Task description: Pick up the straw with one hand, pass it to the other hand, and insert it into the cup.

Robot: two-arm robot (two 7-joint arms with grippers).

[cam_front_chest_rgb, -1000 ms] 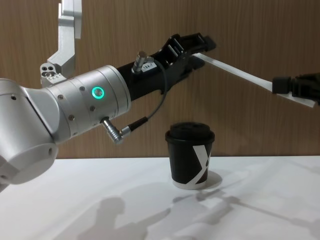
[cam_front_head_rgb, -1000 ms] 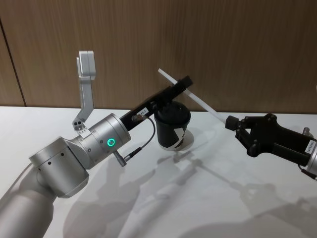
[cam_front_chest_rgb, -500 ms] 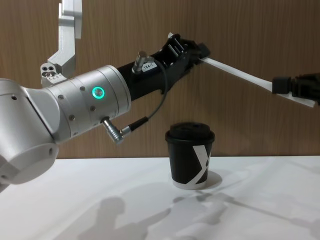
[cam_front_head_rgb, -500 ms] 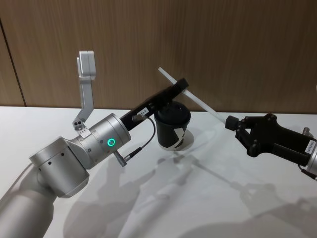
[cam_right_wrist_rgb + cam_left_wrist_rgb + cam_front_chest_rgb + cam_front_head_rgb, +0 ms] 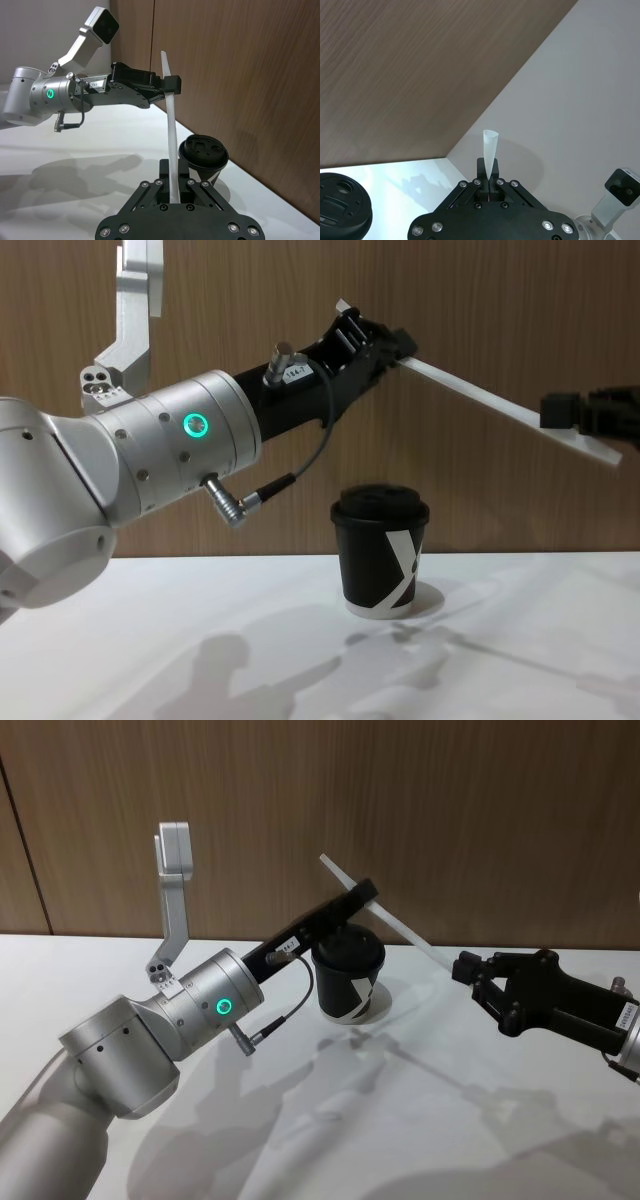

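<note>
Left tool point(image 5: 368, 890): clamped flat on the straw point(image 5: 400, 923) near its upper end, above the cup point(image 5: 345, 985).
Right tool point(image 5: 466, 970): at the straw's low end, jaws shut, pinching it between the fingers.
Straw: aloft and slanted, thin, white, smooth hollow tube.
Cup: black paper, domed lid, white base rim, upright on the pale bench point(image 5: 400, 1120).
Risk: once pinched only near one end, the long overhang may pivot or slip between flat fingers. A drifting tip could miss the small lid opening and topple the light cup.
</note>
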